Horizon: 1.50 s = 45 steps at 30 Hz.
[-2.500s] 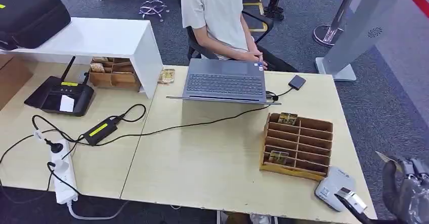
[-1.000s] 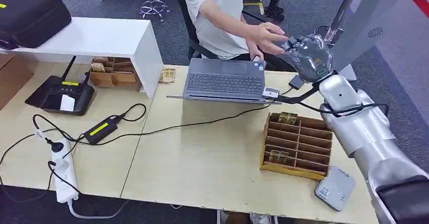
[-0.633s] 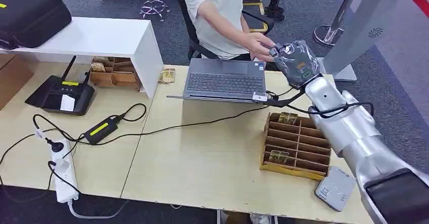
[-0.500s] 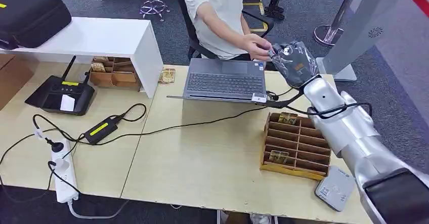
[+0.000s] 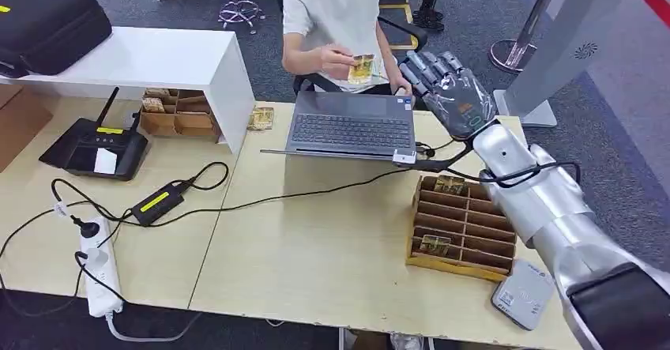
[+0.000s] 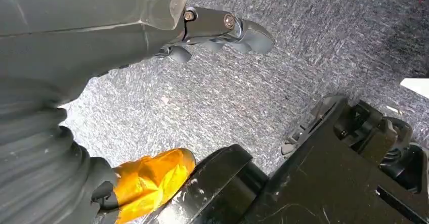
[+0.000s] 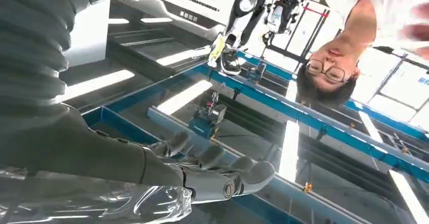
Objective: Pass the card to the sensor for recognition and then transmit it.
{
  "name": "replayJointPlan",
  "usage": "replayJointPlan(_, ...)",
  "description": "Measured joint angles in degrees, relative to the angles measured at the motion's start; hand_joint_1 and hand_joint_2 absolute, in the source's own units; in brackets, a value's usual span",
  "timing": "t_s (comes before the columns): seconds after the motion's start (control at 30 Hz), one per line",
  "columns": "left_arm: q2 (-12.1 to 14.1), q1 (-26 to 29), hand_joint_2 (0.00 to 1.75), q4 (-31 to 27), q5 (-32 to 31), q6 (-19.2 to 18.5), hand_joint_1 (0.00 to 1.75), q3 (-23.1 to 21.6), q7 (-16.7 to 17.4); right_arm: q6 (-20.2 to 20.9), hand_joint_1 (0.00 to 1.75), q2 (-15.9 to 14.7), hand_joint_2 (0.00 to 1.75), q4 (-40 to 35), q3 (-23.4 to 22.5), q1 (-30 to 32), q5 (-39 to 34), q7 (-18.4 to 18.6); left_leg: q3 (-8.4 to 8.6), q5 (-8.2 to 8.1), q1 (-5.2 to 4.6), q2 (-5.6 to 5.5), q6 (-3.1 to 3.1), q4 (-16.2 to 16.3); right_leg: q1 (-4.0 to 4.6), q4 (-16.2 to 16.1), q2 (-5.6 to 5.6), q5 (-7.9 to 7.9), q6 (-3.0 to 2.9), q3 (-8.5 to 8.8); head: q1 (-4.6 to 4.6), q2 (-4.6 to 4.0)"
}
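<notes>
- The sensor (image 5: 525, 293), a flat grey reader, is seen lying on the surface (image 5: 332, 247) at its near right corner, just beside the near edge of the wooden divider box (image 5: 466, 225).
- The wooden divider box is taken as the landmark: a few cards are seen standing in its slots, and the laptop (image 5: 351, 129) is placed beyond it and to its left.
- The right arm is stretched past the far side of the box, and the right hand (image 5: 449, 91) is held raised above the far edge of the surface, beyond the laptop's right corner; its fingers (image 5: 427, 65) are spread wide and nothing is held in it.
- The card (image 5: 362, 67) is held by a person's hand (image 5: 338, 58), beyond the box and the laptop, to the left of the right hand and apart from it.
- The card's long axis cannot be told for certain at this size; its face is turned roughly toward the camera.
- The hand-over is judged complete, so no reach toward the card is called for; only a withdrawal of the right arm back toward the box is judged to be left.
- The left hand (image 6: 76, 57) is seen hanging over grey carpet, away from the surface, with its fingers apart and nothing held.
</notes>
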Motion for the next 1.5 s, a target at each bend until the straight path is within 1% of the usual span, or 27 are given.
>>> replayJointPlan(0.27,0.0,0.0,1.75,0.0,0.1,0.3,0.00,0.0,0.2,0.0,0.00,-0.7,1.75,-2.1,0.2,0.5,-0.5,-0.7,0.00,0.00,0.00,0.01,0.00,0.0,0.00,0.0,0.01,0.00,0.00,-0.01,0.00,0.00)
replayJointPlan(0.37,0.0,0.0,1.75,0.0,0.1,0.6,0.00,0.0,0.4,0.0,0.00,-1.7,1.75,-5.4,-0.2,2.1,-1.5,-1.9,0.01,0.00,0.00,0.00,0.00,0.0,0.00,0.0,0.01,0.00,0.00,-0.01,0.00,0.00)
replayJointPlan(0.43,0.0,0.1,1.75,0.0,0.2,0.7,0.00,0.0,0.5,0.0,0.00,-2.5,1.75,-9.3,-1.2,4.3,-2.2,-3.1,0.00,0.00,0.00,0.00,0.00,0.0,0.00,0.0,0.01,0.00,0.00,-0.01,0.00,0.00)
replayJointPlan(0.53,0.0,0.2,1.75,0.0,0.7,1.1,0.00,0.0,0.7,0.0,0.00,-3.8,1.75,-16.5,-3.7,9.0,-3.6,-5.2,0.00,-0.01,0.00,0.00,0.00,0.0,0.00,0.0,0.01,-0.01,0.00,-0.02,0.00,0.00)
replayJointPlan(0.63,0.0,0.4,1.75,0.0,1.7,1.8,0.00,0.0,0.7,-0.1,0.00,-4.6,1.75,-25.7,-7.7,15.6,-5.8,-7.8,-0.02,-0.03,0.01,-0.02,0.01,0.0,0.01,0.0,-0.02,-0.03,-0.01,-0.02,-0.02,0.00)
replayJointPlan(0.7,0.0,0.5,1.75,0.0,2.1,2.1,0.00,0.0,0.7,-0.1,0.00,-4.8,1.75,-31.2,-10.5,19.5,-6.7,-9.0,-0.03,-0.05,0.00,0.00,-0.01,0.0,0.00,0.0,0.00,-0.04,-0.02,-0.02,0.00,0.00)
replayJointPlan(0.8,0.0,0.5,1.75,0.0,2.3,2.4,0.00,0.0,0.7,0.0,0.00,-5.1,1.75,-36.1,-12.9,23.1,-7.5,-9.7,-0.01,-0.05,0.00,0.05,0.00,0.0,0.01,0.0,0.02,-0.04,-0.02,-0.06,0.00,0.00)
replayJointPlan(0.9,0.0,0.8,1.75,0.0,3.1,3.0,0.00,0.0,0.7,0.0,0.00,-5.1,1.75,-41.5,-15.9,27.9,-10.1,-13.3,-0.03,-0.05,0.01,-0.05,0.00,0.0,0.01,0.0,-0.08,-0.04,-0.03,-0.02,0.00,0.00)
replayJointPlan(1.03,0.0,1.0,1.75,0.0,4.1,3.7,0.00,0.4,0.7,0.0,0.00,-3.3,1.75,-49.2,-20.9,36.5,-12.6,-19.2,-0.05,-0.06,0.00,-0.03,0.00,0.0,0.01,0.0,-0.06,-0.06,-0.04,-0.03,0.00,0.00)
replayJointPlan(1.17,-0.1,1.2,1.75,0.0,4.8,4.2,0.00,0.8,0.7,0.0,0.00,-1.5,1.75,-54.1,-25.0,42.6,-16.3,-22.9,-0.06,-0.09,0.00,-0.03,0.00,0.0,0.00,0.0,-0.06,-0.11,-0.04,-0.05,-0.02,0.00)
replayJointPlan(1.27,-0.1,1.4,1.75,0.0,5.3,4.6,0.00,1.4,0.6,0.0,0.00,-1.2,1.75,-56.1,-25.9,45.6,-18.6,-22.2,-0.05,-0.09,0.00,-0.01,0.00,0.0,0.01,0.0,-0.04,-0.11,-0.04,-0.05,-0.02,0.00)
replayJointPlan(1.33,-0.1,1.5,1.75,0.0,5.6,4.8,0.00,1.9,0.4,0.0,0.00,-1.8,1.75,-57.0,-25.9,47.0,-20.1,-20.1,-0.05,-0.09,0.00,0.00,0.00,0.0,0.00,0.0,-0.03,-0.11,-0.04,-0.05,-0.02,0.00)
replayJointPlan(1.4,-0.1,1.6,1.75,0.0,6.1,5.0,0.00,2.3,0.2,0.0,0.00,-3.1,1.75,-57.3,-25.2,47.7,-22.3,-16.8,-0.05,-0.09,0.00,0.00,0.00,0.0,0.00,0.0,-0.04,-0.11,-0.04,-0.04,-0.02,0.00)
replayJointPlan(1.43,-0.1,1.7,1.75,0.0,6.4,5.0,0.00,2.6,0.1,0.0,0.00,-4.3,1.75,-57.5,-24.5,48.0,-22.8,-15.2,-0.05,-0.09,0.00,-0.01,0.00,0.0,0.00,0.0,-0.04,-0.11,-0.04,-0.03,0.00,0.00)
replayJointPlan(1.47,-0.1,1.8,1.75,0.0,6.5,5.1,0.00,3.0,0.0,0.0,0.00,-5.3,1.75,-57.7,-23.9,48.4,-23.0,-13.9,-0.05,-0.09,0.00,-0.01,0.00,0.0,0.00,-0.1,-0.05,-0.11,-0.04,-0.03,0.00,0.00)
replayJointPlan(1.5,-0.1,1.8,1.75,0.0,6.6,5.1,0.00,3.2,-0.1,0.0,0.00,-6.0,1.75,-57.9,-23.6,48.8,-23.4,-13.4,-0.06,-0.09,-0.01,-0.01,0.00,0.0,-0.01,-0.1,-0.05,-0.11,-0.04,-0.03,0.00,0.00)
